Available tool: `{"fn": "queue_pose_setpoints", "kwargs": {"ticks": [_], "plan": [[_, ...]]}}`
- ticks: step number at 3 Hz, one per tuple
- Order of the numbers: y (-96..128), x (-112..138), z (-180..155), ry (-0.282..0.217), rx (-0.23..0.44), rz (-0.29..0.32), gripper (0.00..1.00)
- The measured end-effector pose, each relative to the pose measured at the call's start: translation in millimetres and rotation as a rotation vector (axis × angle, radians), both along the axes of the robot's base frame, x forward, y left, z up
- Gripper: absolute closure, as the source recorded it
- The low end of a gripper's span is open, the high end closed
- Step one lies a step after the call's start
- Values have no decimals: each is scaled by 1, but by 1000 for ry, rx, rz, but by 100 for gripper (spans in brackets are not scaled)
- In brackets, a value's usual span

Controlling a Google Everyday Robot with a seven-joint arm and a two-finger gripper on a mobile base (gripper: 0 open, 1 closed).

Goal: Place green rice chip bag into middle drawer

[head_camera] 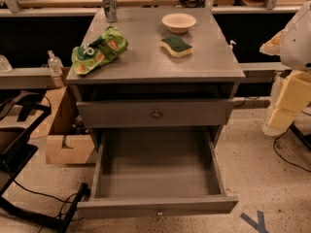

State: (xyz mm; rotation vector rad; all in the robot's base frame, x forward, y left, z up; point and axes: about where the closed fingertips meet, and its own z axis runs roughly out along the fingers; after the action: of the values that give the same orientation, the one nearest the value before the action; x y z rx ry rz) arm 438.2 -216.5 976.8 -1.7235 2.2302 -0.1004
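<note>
The green rice chip bag (99, 50) lies crumpled on the left side of the grey cabinet top (146, 67), near its front-left corner. The middle drawer (158, 171) is pulled wide open below; its tray is empty and its small-knobbed front panel (158, 207) is nearest the camera. My open gripper is in view at the right edge, away from the bag and to the right of the cabinet.
On the cabinet top stand a yellow sponge with a green top (176, 46), a pale bowl (179, 21) and a can (109, 5). The upper drawer front (156, 114) is closed. A cardboard box (68, 147) and a black frame (22, 159) stand on the left.
</note>
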Motion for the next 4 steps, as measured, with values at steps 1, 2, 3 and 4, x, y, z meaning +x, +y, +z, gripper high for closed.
{"fn": "queue_pose_setpoints", "kwargs": {"ticks": [1, 2, 3, 4], "plan": [[3, 2, 0, -5, 3, 11, 0], [32, 28, 3, -52, 31, 134, 0], [85, 71, 13, -141, 40, 327, 0], [144, 107, 22, -236, 12, 507, 0]]}}
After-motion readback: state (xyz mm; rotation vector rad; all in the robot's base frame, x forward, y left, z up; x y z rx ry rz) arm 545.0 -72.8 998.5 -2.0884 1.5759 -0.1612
